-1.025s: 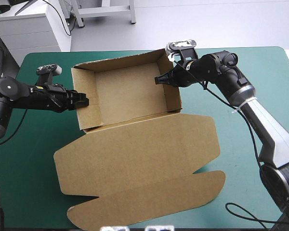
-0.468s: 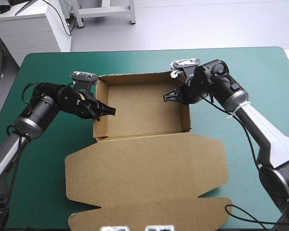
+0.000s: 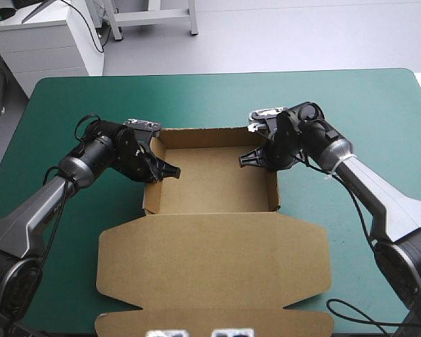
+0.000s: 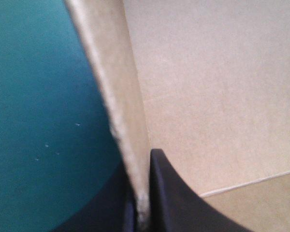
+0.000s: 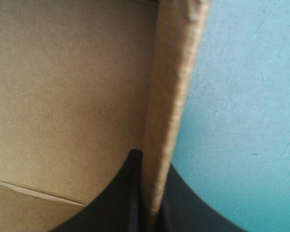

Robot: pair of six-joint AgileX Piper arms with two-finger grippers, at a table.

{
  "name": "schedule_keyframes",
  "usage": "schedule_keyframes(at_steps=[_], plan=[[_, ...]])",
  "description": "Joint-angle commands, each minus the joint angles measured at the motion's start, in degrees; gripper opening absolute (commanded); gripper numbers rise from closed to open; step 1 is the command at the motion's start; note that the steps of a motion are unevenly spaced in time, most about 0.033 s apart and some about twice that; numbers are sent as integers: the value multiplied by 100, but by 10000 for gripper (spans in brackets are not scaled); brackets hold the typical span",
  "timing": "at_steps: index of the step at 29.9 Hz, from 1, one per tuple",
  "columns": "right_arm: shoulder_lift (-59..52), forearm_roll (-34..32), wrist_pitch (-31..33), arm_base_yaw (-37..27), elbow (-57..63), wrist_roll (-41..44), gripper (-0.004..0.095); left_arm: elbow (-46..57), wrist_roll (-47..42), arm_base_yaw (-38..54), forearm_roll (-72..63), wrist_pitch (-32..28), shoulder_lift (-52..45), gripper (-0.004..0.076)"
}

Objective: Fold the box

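Observation:
The brown box [image 3: 214,184] stands mid-table as an open tray with four raised walls, its wide lid [image 3: 210,263] lying flat toward the near edge. My left gripper [image 3: 163,170] pinches the tray's left wall; in the left wrist view that wall [image 4: 120,106] runs up from between the black fingers [image 4: 171,193], one inside the tray and one outside. My right gripper [image 3: 251,158] pinches the right wall the same way, and the right wrist view shows the wall [image 5: 171,96] clamped between its black fingers [image 5: 123,198]. Both grippers are shut on the board.
The teal-green cover [image 3: 63,105] lies bare around the tray on the left, far and right sides. The lid's front flap [image 3: 217,324] reaches the table's near edge. A cable loop [image 3: 358,309] rests at the near right corner.
The box has been lowered toward the near edge and squared up with the table. Both grippers moved with it, the left one swinging right and inward, each still holding its side wall.

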Motion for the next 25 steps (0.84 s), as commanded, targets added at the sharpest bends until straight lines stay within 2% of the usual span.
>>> schedule_keyframes(at_steps=[1, 7, 12, 14, 16, 20, 22, 25], plan=[[-77, 343, -156, 88, -40, -177, -14, -121, 115, -91, -211, -18, 26, -8], [289, 554, -160, 88, -40, -172, -13, -121, 156, -91, -211, -4, 180, -8], [344, 419, -180, 88, -40, -172, 8, -121, 472, -91, -189, -18, 205, -4], [344, 235, -152, 88, -40, -124, 73, -121, 599, -91, -189, 23, 205, 4], [344, 32, -31, 88, -122, -12, 178, -121, 673, -91, -189, 50, 205, 27], [344, -268, 235, 88, -457, 138, 368, -121, 888, -91, -189, 57, 205, 102], [344, -433, 376, 88, -671, 140, 423, -121, 888, -91, -189, 57, 205, 158], [344, -645, 634, 88, -950, 151, 447, -121, 888, -91, -189, 57, 205, 263]])
